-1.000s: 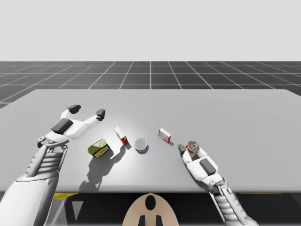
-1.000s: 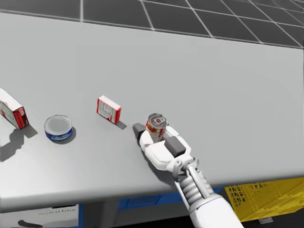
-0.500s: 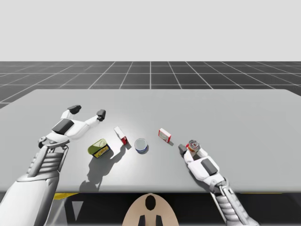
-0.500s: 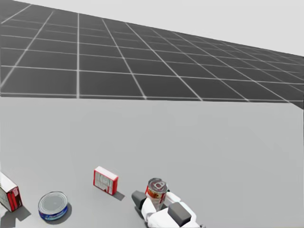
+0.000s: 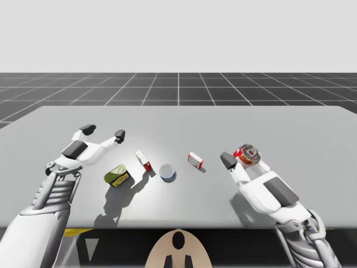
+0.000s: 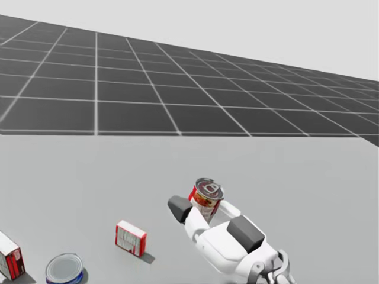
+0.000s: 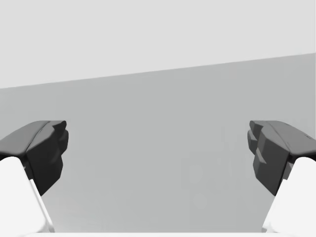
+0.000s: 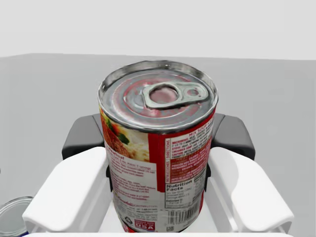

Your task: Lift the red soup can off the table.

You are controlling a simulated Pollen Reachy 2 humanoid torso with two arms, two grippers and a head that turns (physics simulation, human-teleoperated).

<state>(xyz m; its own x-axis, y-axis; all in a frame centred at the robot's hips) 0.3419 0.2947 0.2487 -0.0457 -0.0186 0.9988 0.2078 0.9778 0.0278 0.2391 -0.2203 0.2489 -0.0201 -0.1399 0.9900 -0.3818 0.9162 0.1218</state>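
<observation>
Right claw [image 5: 243, 159] clenched on one red soup can [image 5: 246, 154], can upright above the near-right tabletop [image 5: 290, 128], left claw [image 5: 104, 132] released at left, between them two red-and-white boxes [image 5: 143, 160] [image 5: 195, 161], one blue round tin [image 5: 167, 172], one yellow-green tin [image 5: 117, 176].

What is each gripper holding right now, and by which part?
Right gripper: the red soup can, upright, jaws pressing opposite sides of its body, below the rim. Left gripper: nothing, jaws open.
</observation>
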